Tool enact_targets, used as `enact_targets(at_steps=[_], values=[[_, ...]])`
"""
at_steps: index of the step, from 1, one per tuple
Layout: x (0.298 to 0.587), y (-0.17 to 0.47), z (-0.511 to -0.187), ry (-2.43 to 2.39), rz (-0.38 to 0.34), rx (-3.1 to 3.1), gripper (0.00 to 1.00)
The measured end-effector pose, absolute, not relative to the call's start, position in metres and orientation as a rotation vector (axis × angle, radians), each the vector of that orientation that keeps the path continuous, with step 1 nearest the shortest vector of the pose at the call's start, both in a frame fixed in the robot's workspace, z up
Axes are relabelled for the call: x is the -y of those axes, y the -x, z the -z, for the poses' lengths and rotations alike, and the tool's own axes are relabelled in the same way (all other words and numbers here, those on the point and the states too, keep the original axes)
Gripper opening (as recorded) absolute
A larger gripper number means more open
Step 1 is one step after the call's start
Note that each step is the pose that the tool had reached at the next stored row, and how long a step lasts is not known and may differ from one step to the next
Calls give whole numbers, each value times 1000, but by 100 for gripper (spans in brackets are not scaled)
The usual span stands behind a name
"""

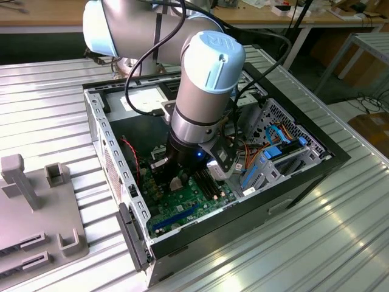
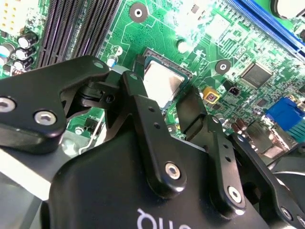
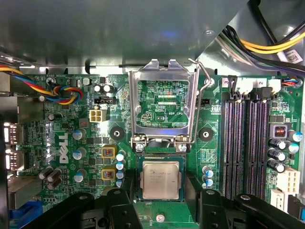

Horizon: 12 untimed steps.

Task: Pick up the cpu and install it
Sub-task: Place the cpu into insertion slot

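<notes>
So, in both wrist views the gripper (image 3: pixel 162 193) (image 2: pixel 164 98) is low over the green board (image 3: pixel 121 119), fingers (image 3: pixel 125 198) spread slightly wider than the cpu (image 3: pixel 161 179), one per side, clamping nothing. The cpu lies flat in its socket (image 3: pixel 160 158), edges square to the socket walls. Tight here: small capacitors (image 3: pixel 119 167) crowd one finger, memory slots (image 3: pixel 248 143) run beside the other. Just beyond, the metal retention frame (image 3: pixel 134 100) stands flipped open. Further out, cables (image 3: pixel 271 45) and the case wall (image 3: pixel 119 28). In the exterior view the arm (image 1: pixel 200 103) reaches down inside the open case (image 1: pixel 100 131).
</notes>
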State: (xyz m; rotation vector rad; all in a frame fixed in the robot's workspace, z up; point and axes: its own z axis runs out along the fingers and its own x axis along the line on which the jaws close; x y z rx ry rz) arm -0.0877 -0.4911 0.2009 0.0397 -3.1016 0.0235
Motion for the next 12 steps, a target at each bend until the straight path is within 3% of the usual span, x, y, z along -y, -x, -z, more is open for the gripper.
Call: enact_targets(at_steps=[12], values=[[491,88,-217,-40,-23,3102,54]])
